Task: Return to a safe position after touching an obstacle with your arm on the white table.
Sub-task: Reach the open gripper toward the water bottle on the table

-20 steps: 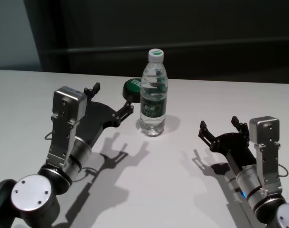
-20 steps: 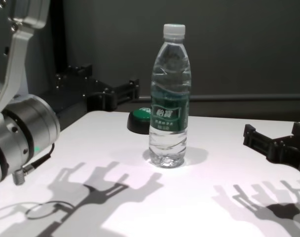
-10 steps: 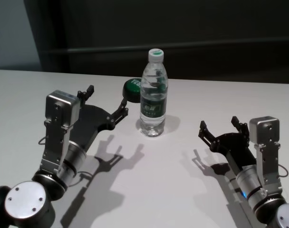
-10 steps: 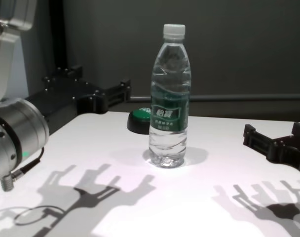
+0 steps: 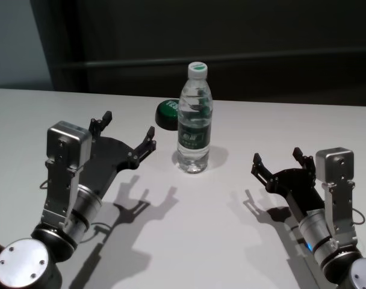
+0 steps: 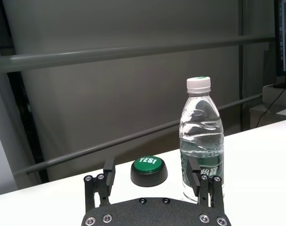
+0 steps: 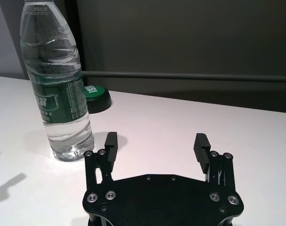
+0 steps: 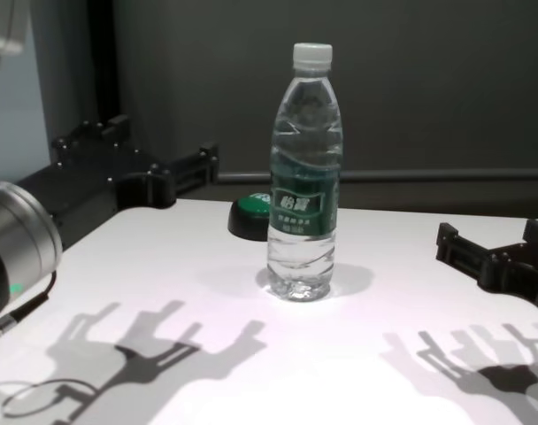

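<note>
My right claw: the black two-finger right gripper (image 5: 281, 162) hangs low over the wide matte white table (image 5: 231, 241) at my near right, fingers spread apart, nothing between them.
My left claw: the black two-finger left gripper (image 5: 126, 130) is raised above the table on my left, fingers (image 6: 195, 175) standing wide apart and holding nothing.
Obstacle: the tall clear plastic water bottle with white screw cap and dark green label (image 5: 194, 120) stands upright on the table, just ahead and to the right of my left claw, clear of its fingertips; from my right claw it is ahead and off to the left, well apart.
Button: the low black-and-green dome button (image 5: 168, 114) sits beyond the bottle from my right claw, just behind and left of it, and straight ahead of my left claw's open gap.
Far side: a dark wall with a grey horizontal rail (image 6: 119, 52) lies past the table's far edge.
</note>
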